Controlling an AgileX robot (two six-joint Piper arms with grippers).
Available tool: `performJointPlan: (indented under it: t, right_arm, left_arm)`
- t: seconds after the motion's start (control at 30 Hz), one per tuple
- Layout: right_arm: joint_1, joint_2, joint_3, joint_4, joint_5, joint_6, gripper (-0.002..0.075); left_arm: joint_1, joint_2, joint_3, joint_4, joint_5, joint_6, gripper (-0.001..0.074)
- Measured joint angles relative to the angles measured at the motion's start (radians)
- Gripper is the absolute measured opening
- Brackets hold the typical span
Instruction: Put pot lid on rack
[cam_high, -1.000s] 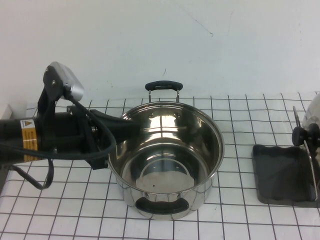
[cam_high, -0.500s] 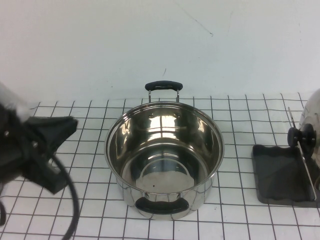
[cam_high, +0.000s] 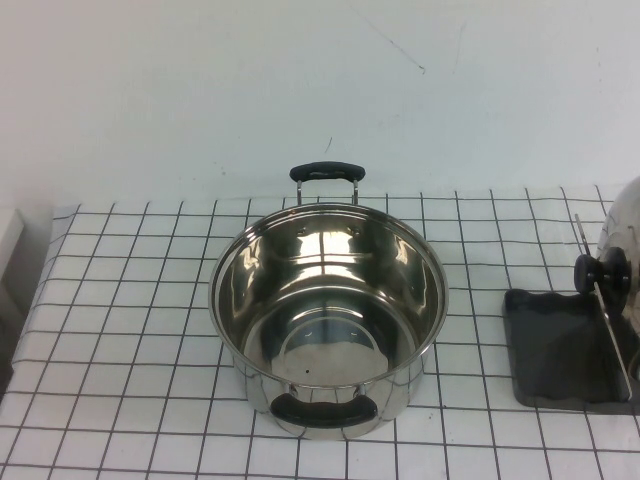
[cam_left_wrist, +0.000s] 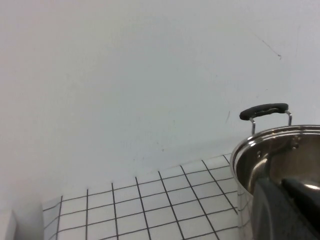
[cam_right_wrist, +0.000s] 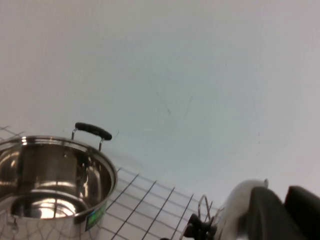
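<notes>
While the high view shows neither arm, each wrist view catches a dark piece of its own gripper: the left gripper (cam_left_wrist: 295, 210) sits well away from the steel pot (cam_high: 328, 318), and the right gripper (cam_right_wrist: 290, 212) sits close to the pot lid (cam_high: 626, 255). The left gripper's jaws are pressed together, and the right gripper's jaws are nearly shut.

One pot lid stands on edge at the table's right side, its black knob (cam_high: 602, 271) facing the pot, leaning on the thin wire hoop (cam_high: 605, 310) of the one dark grey rack (cam_high: 560, 350). The high and right wrist views both show the lid's polished dome (cam_right_wrist: 239, 210) from its knob side. One open pot with two black handles stands mid-table on the gridded cloth (cam_high: 120, 330).
</notes>
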Motion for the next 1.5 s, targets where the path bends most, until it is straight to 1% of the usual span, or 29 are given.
performJointPlan:
  t: [0.33,0.73,0.83,1.0,1.03,1.1,1.17,1.23,1.3,1.4,1.5]
  right_arm:
    - [0.0,-0.017,0.186,0.027,-0.018,0.0,0.0074]
    - [0.0,-0.017,0.367,0.038,-0.003,-0.003,0.0073]
    - [0.0,-0.017,0.417,0.011,-0.089,-0.003,0.0073]
    - [0.0,-0.017,0.503,-0.168,-0.435,-0.038,0.0073]
    - [0.0,-0.018,0.524,-0.217,-0.492,-0.019,0.0073]
    - [0.0,-0.037,0.566,-0.332,-0.544,0.084,0.0073]
    - [0.0,-0.071,0.623,-0.477,-0.563,0.253,0.0073]
    - [0.0,-0.101,0.678,-0.556,-0.567,0.368,0.0073]
    - [0.0,-0.117,0.715,-0.573,-0.561,0.425,0.0072]
    - [0.007,-0.121,0.722,-0.573,-0.499,0.452,0.0072]
    - [0.051,-0.123,0.721,-0.573,-0.445,0.474,0.0072]
  left_arm:
    - [0.0,-0.029,0.082,0.002,-0.121,-0.025,-0.0001]
    - [0.0,-0.031,0.099,0.005,-0.202,-0.025,-0.0002]
    - [0.0,-0.031,0.099,0.005,-0.211,-0.025,-0.0002]
    - [0.0,-0.031,0.099,0.005,-0.217,-0.025,-0.0002]
    - [0.0,-0.031,0.099,0.007,-0.219,-0.025,-0.0002]
    - [0.0,-0.031,0.099,0.007,-0.221,-0.025,-0.0002]
    - [0.0,-0.031,0.099,0.009,-0.226,-0.025,-0.0002]
    - [0.0,-0.031,0.099,0.009,-0.231,-0.025,-0.0002]
    - [0.0,-0.031,0.099,0.009,-0.23,-0.025,-0.0002]
    - [0.0,-0.031,0.099,0.009,-0.233,-0.022,-0.0002]
    - [0.0,-0.031,0.099,0.009,-0.246,-0.022,-0.0002]
